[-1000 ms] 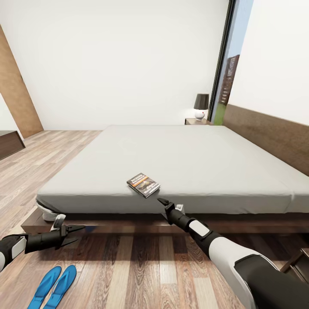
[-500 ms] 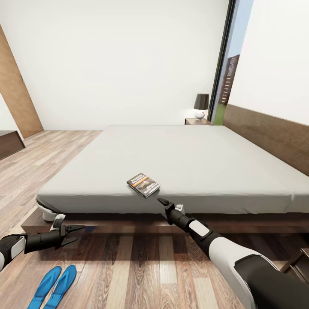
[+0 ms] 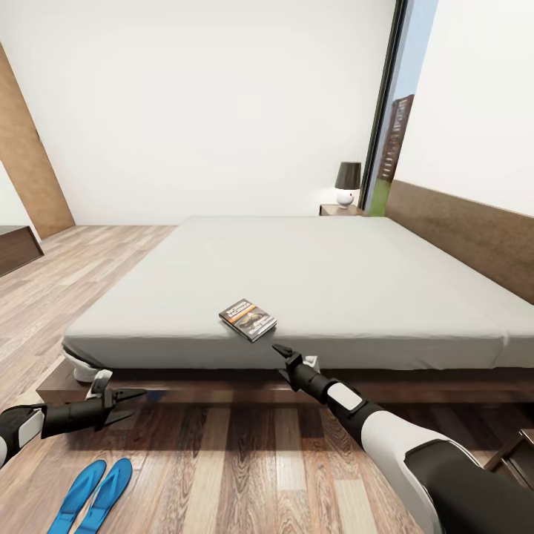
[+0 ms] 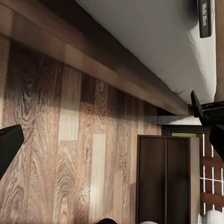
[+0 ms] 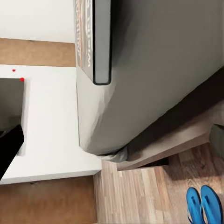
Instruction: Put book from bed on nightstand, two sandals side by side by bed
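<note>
Blue sandals [image 3: 95, 486] lie side by side on the wood floor [image 3: 245, 467] near the bed [image 3: 297, 282], while the book [image 3: 248, 320] rests flat near the mattress's front edge. Just short of the book, the right pincer [image 3: 281, 350] points at it with nothing held, though I cannot tell how far its jaws are parted. Over the floor before the frame, the left pincer [image 3: 127, 404] is spread and empty.

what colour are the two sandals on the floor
Bright blue; the sandals show best in the head view, lying side by side on the wood floor.
</note>
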Controlling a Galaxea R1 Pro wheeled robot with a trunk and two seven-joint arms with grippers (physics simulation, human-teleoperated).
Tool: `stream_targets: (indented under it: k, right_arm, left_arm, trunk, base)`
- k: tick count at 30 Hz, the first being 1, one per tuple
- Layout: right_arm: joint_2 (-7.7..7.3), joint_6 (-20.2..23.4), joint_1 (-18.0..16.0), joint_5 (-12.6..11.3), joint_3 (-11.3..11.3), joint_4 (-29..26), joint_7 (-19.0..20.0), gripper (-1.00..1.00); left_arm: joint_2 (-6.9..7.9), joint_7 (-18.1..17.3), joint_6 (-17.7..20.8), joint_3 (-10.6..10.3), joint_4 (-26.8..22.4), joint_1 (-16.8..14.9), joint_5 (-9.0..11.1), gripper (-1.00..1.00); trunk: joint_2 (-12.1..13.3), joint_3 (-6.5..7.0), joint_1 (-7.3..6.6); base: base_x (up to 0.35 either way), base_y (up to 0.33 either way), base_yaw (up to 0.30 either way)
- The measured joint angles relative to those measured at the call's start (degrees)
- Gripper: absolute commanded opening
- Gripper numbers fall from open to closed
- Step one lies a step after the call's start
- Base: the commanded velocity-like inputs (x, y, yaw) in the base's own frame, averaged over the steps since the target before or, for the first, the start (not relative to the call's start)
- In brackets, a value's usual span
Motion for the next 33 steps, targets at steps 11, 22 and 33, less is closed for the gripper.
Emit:
stream_targets:
  k: [11,22,33]
  right_arm:
    - [0.0,0.01,-0.02,-0.06,-0.01,0.05,0.0,1.0]
    - [0.0,0.06,0.0,-0.09,0.0,0.11,0.01,1.0]
    - [0.03,0.07,0.05,-0.09,0.05,0.4,0.01,1.0]
  left_arm:
    - [0.01,-0.06,0.02,-0.01,0.01,0.01,0.0,1.0]
    - [0.02,-0.06,0.14,-0.01,0.0,0.06,0.0,1.0]
    - [0.22,-2.13,1.61,-0.09,0.05,0.26,-0.23,1.0]
  trunk:
    - [0.0,0.0,-0.01]
    - [0.0,0.0,0.0]
    - [0.0,0.0,0.0]
  base:
    - [0.074,0.043,0.0]
    - [0.039,0.03,0.0]
    - [0.003,0.002,0.0]
